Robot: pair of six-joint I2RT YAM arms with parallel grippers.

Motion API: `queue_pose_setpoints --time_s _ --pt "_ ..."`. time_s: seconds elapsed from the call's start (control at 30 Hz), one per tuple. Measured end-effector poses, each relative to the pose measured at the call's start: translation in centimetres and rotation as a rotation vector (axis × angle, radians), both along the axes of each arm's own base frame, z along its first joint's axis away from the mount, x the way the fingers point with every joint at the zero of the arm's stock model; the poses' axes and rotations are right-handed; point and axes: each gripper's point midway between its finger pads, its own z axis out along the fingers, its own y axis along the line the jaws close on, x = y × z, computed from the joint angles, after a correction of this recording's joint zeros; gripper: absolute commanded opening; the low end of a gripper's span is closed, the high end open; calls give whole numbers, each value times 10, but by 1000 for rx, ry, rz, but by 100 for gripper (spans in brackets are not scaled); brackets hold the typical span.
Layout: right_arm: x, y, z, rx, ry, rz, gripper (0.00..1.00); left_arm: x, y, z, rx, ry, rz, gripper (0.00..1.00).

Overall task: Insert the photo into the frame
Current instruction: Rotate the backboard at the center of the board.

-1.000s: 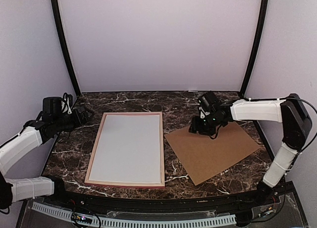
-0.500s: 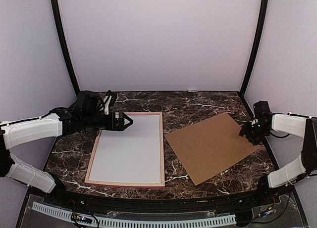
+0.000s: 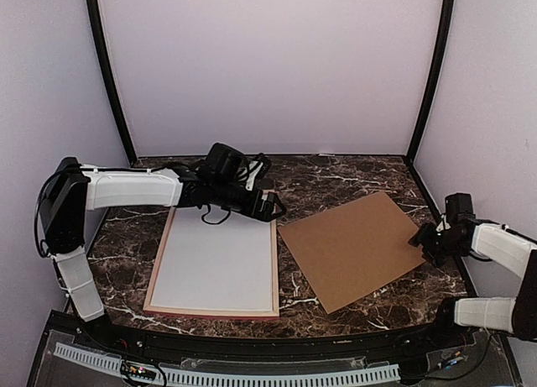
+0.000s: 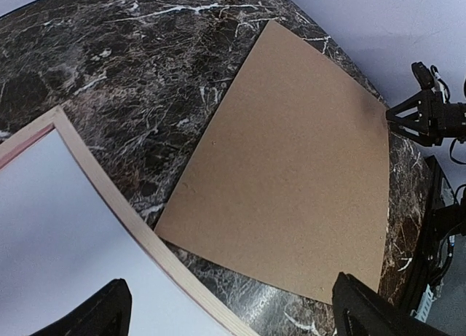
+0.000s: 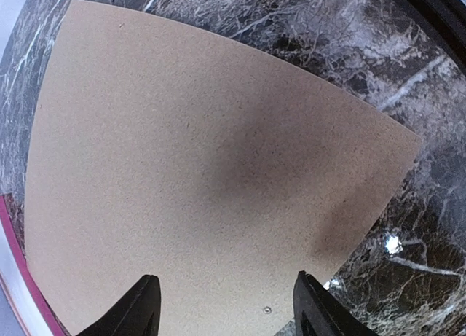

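The frame (image 4: pixel 120 205) lies flat on the table (image 3: pixel 336 173). Its far right corner is just under the left gripper (image 3: pixel 270 206). That gripper's two fingers are wide apart and hold nothing. A flat white sheet (image 3: pixel 218 253) fills the inside of the frame, below and behind that hand.

The photo with trees on it cannot be seen anywhere. I cannot tell if the white sheet is the photo lying face down or something else.

The brown board (image 3: pixel 357 248) lies on the table beside the frame. It is out in front of the left hand and right under the right gripper (image 5: pixel 227 310). The right gripper hangs over the board's right edge. Its fingers are apart too, and nothing is between them.

So the job looks part done at most. The frame is open at the back, and the brown board is not on it yet. I think the board goes on the frame later.
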Motion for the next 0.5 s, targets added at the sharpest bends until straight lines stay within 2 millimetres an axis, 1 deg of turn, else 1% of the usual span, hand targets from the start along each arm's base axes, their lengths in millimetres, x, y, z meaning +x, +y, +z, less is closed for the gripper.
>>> queue_pose_setpoints --time_s 0.1,0.2,0.3,0.4,0.47,0.5 --pt "-5 1 3 9 -13 -14 63 13 -19 -8 7 -2 -29 99" --pt "-8 5 3 21 -9 -17 62 22 -38 -25 29 7 -64 99" --pt "-12 14 1 29 4 0 62 28 -53 -44 53 15 -97 99" --pt "-19 24 -8 40 31 23 63 36 -66 -60 73 20 -119 99" --pt "-27 27 -17 47 54 21 63 40 -74 -68 83 23 -130 99" --pt "-29 28 -18 50 51 19 63 42 -77 -71 86 24 -135 99"
